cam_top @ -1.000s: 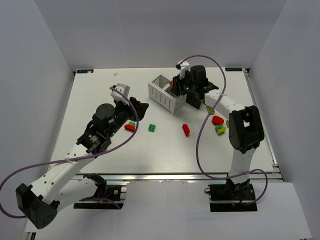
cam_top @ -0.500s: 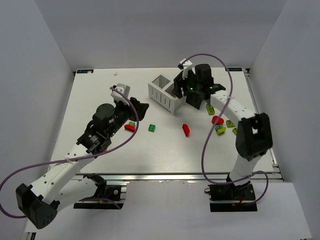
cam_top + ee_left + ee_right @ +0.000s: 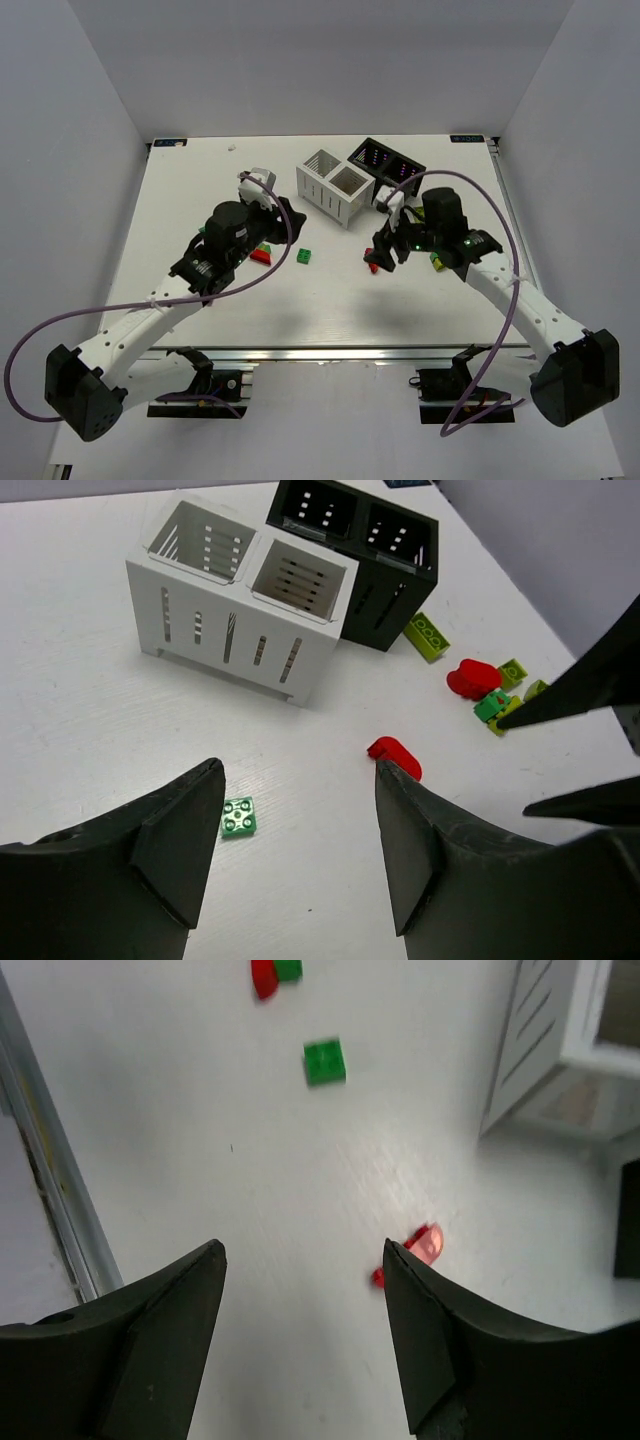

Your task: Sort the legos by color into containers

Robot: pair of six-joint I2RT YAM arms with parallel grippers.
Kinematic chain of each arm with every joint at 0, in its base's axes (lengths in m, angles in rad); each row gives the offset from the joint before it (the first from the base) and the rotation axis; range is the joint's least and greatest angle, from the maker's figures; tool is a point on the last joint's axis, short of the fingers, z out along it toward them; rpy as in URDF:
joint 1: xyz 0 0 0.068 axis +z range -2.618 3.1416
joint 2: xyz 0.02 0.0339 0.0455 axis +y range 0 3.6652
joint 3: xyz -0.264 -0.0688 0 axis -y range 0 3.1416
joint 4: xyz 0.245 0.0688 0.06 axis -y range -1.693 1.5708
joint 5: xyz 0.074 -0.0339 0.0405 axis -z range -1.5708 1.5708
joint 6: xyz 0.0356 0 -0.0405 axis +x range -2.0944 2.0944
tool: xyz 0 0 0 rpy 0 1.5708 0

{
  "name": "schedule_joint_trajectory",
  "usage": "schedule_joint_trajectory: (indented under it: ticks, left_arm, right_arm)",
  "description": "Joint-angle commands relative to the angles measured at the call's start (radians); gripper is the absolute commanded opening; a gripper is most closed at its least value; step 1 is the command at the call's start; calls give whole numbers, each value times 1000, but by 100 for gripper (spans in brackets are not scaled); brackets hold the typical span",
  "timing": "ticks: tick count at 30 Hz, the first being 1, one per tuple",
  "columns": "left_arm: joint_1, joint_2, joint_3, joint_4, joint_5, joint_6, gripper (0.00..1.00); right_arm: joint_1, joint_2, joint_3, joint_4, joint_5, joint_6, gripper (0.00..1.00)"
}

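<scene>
Left hand (image 3: pixel 300 780) – fingers apart, empty, hovering over the counter (image 3: pixel 200 180). The dark green brick (image 3: pixel 238 817) lies at one fingertip, not between them, so I'd re-centre before any descent.

Right hand (image 3: pixel 305 1255) – also apart and empty, high over the red brick (image 3: pixel 420 1250), which sits right at one fingertip. My call: slide sideways until the brick is midway, drop, then close. It's small and looks rounded, so an off-centre pinch could squirt it out.

Around:
- red-and-green pair (image 3: pixel 262 252) near the left hand
- white bin (image 3: pixel 335 187) and black bin (image 3: pixel 387 162) side by side, far-centre
- yellow-green brick (image 3: pixel 427 636) beside the black bin
- mixed cluster (image 3: pixel 490 690) right, partly under the right arm

Both hands are close together, so collision is the main risk.
</scene>
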Motion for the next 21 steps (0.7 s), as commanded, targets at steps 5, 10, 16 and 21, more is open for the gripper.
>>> schedule_joint_trajectory:
  ticks: [5, 10, 16, 21]
  left_arm:
    - [1, 70, 44, -54, -28, 17, 72]
    - [1, 141, 67, -94, -54, 15, 72]
    - [1, 321, 148, -209, -159, -22, 73]
    - [3, 467, 244, -348, -311, -100, 79]
  right_arm:
    - [7, -104, -112, -19, 149, -92, 68]
    - [22, -119, -159, 21, 242, -140, 67]
    - [59, -72, -164, 25, 322, -150, 64]
    - [68, -73, -165, 31, 345, -156, 64]
